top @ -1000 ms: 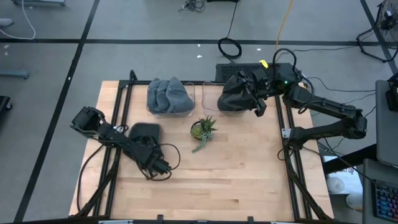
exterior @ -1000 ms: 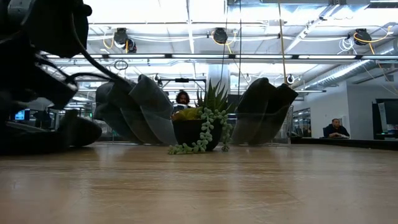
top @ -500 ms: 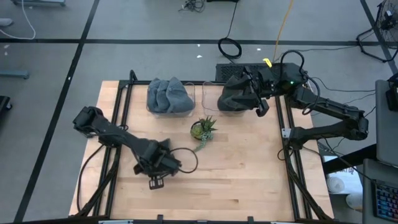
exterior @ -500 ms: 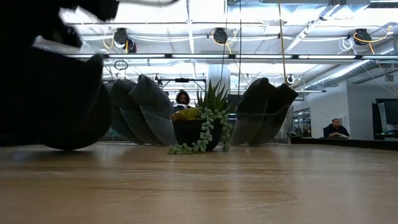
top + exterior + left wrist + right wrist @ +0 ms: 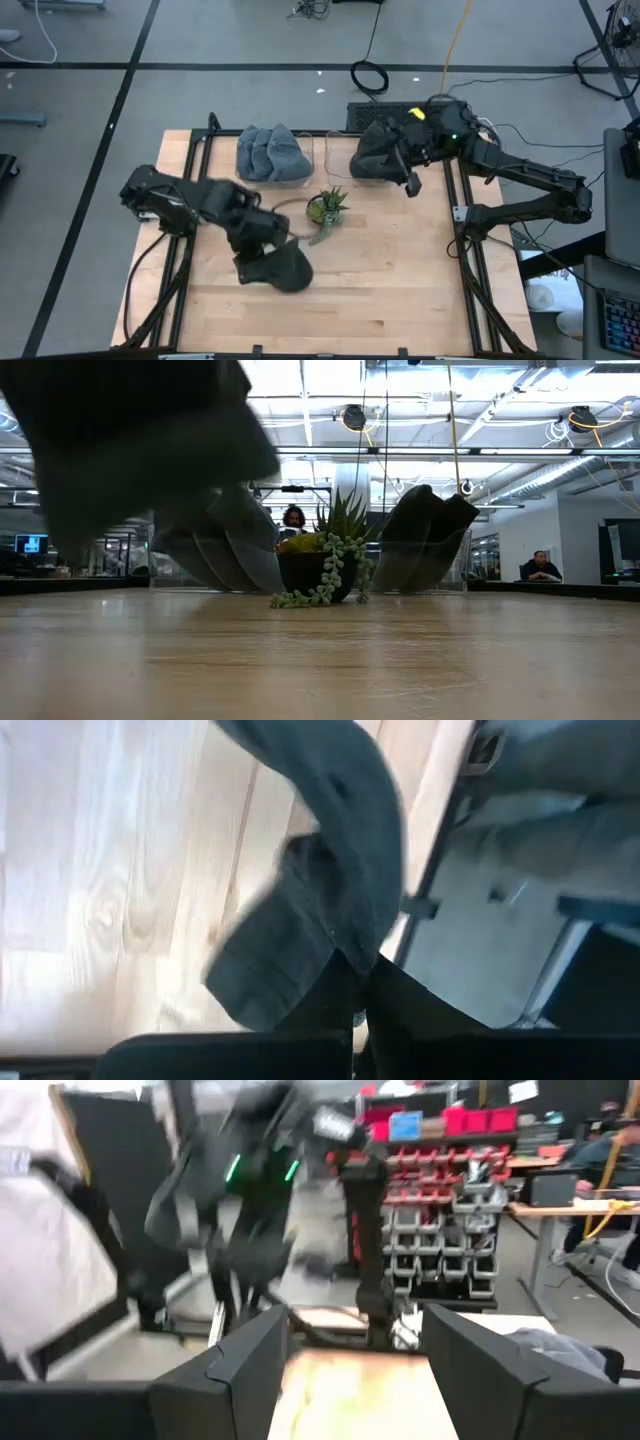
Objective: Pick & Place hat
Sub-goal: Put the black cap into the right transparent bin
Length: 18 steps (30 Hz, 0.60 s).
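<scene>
A dark grey hat (image 5: 284, 268) is in my left gripper (image 5: 252, 264), above the near middle of the table; my left gripper is shut on it. The low view shows this hat (image 5: 140, 440) as a blurred dark shape high above the wood. My right gripper (image 5: 411, 178) is open and hovers at the far right, beside a clear bin of dark hats (image 5: 372, 160). In the right wrist view, only the table top, my left arm and the room show between its fingers (image 5: 355, 1330). A second clear bin holds light grey hats (image 5: 271, 154). My left gripper pinches the dark grey hat between its two fingers at a folded edge (image 5: 352, 952). The cloth spreads away from the fingertips and hangs slack. The hat is lifted clear of the table.
A small potted succulent (image 5: 327, 208) stands at the table's middle, just beyond the held hat, with a strand trailing over its pot. The two bins sit along the far edge. Black frame rails (image 5: 190, 180) run along the table's left and right sides. Bare wood lies near right.
My left gripper has swung from the table's left side toward the middle and risen, carrying the dark hat with it. The hat was low by the table a second ago and now hangs clear of it. My right gripper has stayed nearly in place at the dark-hat bin.
</scene>
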Motion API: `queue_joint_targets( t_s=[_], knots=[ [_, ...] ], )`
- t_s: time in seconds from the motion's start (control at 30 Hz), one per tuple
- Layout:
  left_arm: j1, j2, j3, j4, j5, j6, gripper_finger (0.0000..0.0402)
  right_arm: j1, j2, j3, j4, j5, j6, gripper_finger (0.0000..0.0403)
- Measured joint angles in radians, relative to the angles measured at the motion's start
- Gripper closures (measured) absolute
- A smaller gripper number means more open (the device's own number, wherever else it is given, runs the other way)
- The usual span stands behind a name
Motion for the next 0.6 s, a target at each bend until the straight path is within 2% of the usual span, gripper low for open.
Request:
queue_joint_targets(
  t_s=[0.2,0.4,0.6],
  knots=[
    [0.077,-0.001,0.197,0.003,-0.006,0.056,0.0394,0.044,0.0,0.0,-0.073,0.0,-0.115,0.0181],
    [0.16,-0.001,0.321,0.002,-0.023,0.118,0.0394,0.047,0.0,0.0,-0.072,-0.003,-0.015,0.0181],
    [0.225,-0.001,0.364,0.003,-0.023,0.25,0.0394,0.047,0.0,0.0,-0.071,0.031,0.09,0.0181]
  ],
)
